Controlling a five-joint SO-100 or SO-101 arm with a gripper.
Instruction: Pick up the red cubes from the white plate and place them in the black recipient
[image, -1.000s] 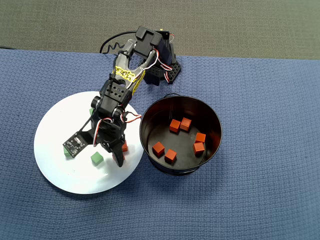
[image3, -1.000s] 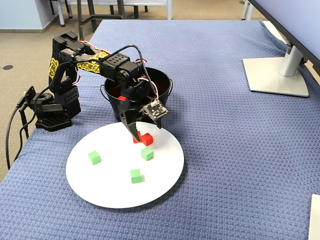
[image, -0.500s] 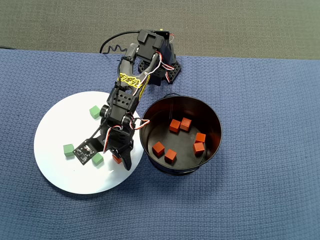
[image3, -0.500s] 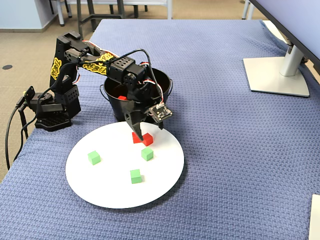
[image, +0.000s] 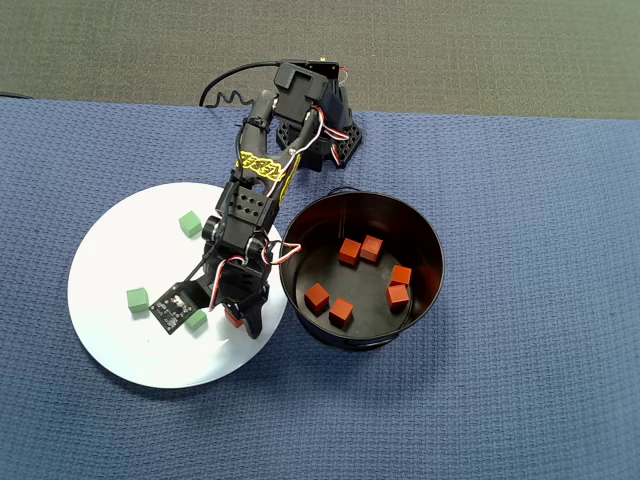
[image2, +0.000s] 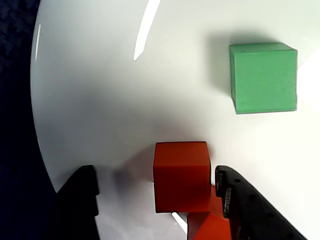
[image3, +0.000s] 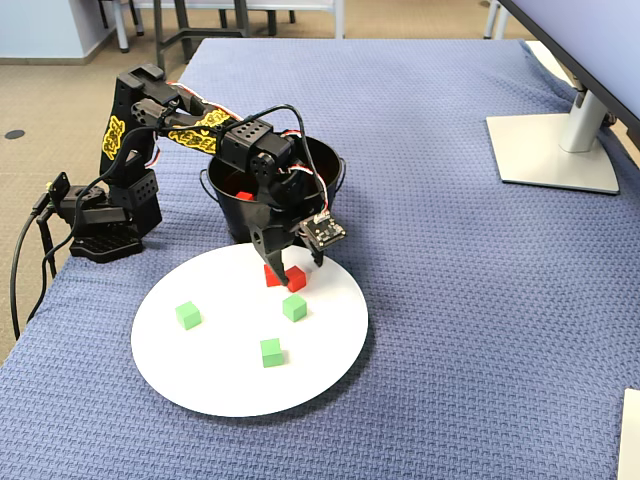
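Observation:
My gripper (image2: 155, 176) is open and low over the white plate (image2: 125, 100), near its edge beside the pot. One red cube (image2: 180, 175) lies between the jaws, close against the right finger (image2: 235, 195); the left finger (image2: 80, 200) stands well apart from it. A second red cube (image2: 210, 227) lies right behind the first, at the frame's bottom. In the fixed view the two red cubes (image3: 273, 275) sit under the gripper (image3: 284, 265). The black pot (image: 365, 290) holds several red cubes (image: 350, 251).
Three green cubes lie on the plate (image: 130, 240): one (image: 196, 320) just left of the gripper (image: 242, 318), one (image: 137, 299) further left, one (image: 190, 223) higher up. The arm's base (image3: 110, 220) stands behind the pot. A monitor stand (image3: 555, 150) is far right.

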